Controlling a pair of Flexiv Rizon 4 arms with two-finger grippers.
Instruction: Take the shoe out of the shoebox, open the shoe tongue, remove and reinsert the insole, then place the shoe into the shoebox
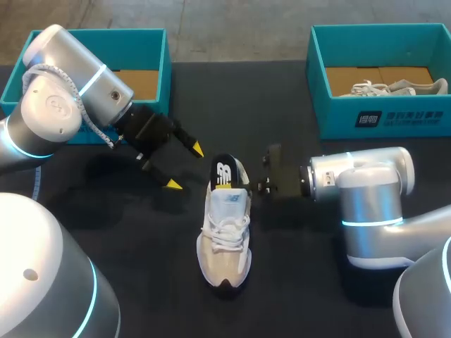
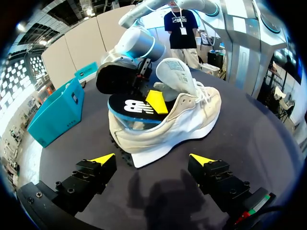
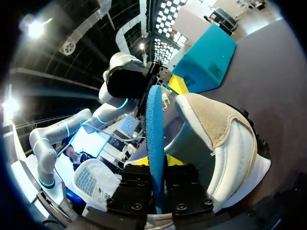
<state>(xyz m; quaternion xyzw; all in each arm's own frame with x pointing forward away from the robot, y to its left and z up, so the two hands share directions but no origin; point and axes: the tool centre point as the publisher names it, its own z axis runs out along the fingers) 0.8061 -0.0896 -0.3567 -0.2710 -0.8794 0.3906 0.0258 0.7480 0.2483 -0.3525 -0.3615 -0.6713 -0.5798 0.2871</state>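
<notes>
We see the beige and white sneaker point(image 1: 225, 236) standing on its sole mid-tabletop point(image 1: 141, 232), its rounded black toe toward the near edge. The thin, flat insole point(image 1: 224, 174), black on top and blue beneath, juts from the heel opening, pinched edge-on by our right gripper point(image 3: 155, 167). Our left gripper point(image 1: 184, 167) hangs just beside the heel, jaws wide apart, touching nothing. A teal cardboard left shoebox point(image 1: 151, 49) and right shoebox point(image 1: 394, 113) sit at the far corners, with bare dark surface all around the sneaker.
</notes>
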